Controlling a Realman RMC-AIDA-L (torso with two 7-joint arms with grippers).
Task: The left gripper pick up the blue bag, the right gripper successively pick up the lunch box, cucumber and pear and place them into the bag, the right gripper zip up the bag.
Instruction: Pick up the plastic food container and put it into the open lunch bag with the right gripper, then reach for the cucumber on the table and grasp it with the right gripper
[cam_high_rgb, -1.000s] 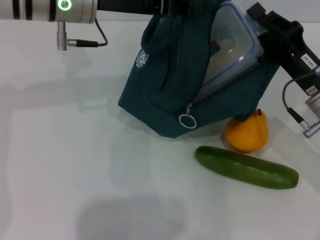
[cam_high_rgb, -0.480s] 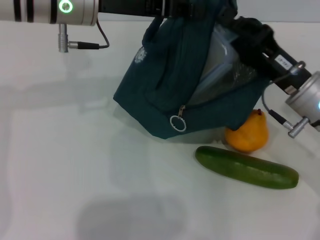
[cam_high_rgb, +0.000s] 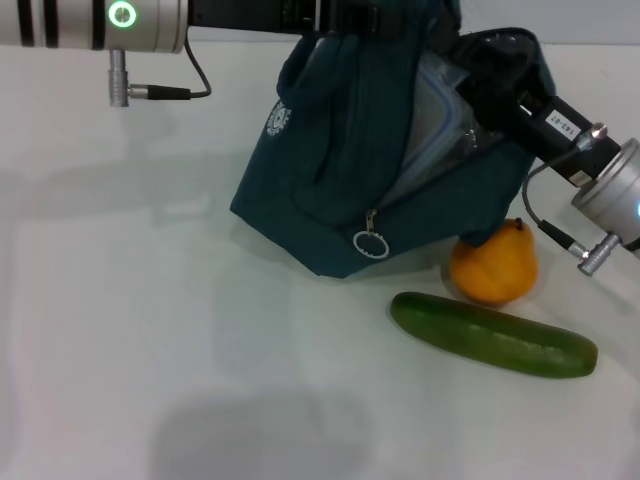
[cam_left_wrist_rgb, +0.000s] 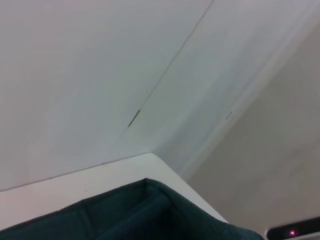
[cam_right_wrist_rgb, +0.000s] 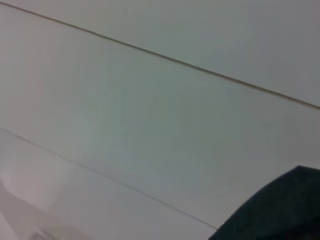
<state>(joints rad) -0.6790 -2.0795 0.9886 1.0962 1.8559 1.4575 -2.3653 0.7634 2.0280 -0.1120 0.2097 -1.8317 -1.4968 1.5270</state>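
The blue bag (cam_high_rgb: 330, 170) hangs tilted at the top middle of the head view, its lower corner near the table. My left gripper (cam_high_rgb: 345, 12) is shut on the bag's top edge. A strip of the bag's fabric (cam_left_wrist_rgb: 150, 215) also shows in the left wrist view. My right gripper (cam_high_rgb: 472, 85) reaches into the bag's open side from the right, shut on the lunch box (cam_high_rgb: 438, 112). The box is mostly inside and only its clear lid shows. The orange-yellow pear (cam_high_rgb: 492, 266) stands on the table just below the bag's right corner. The cucumber (cam_high_rgb: 492, 335) lies in front of the pear.
A metal zip ring (cam_high_rgb: 370, 244) hangs from the bag's front edge. The left arm's cable and plug (cam_high_rgb: 120, 85) dangle at the upper left. White table (cam_high_rgb: 150, 350) stretches to the left and front of the bag.
The lunch box went from sticking out of the bag's opening to mostly inside it, with my right gripper following it in. The bag swayed slightly left and then back.
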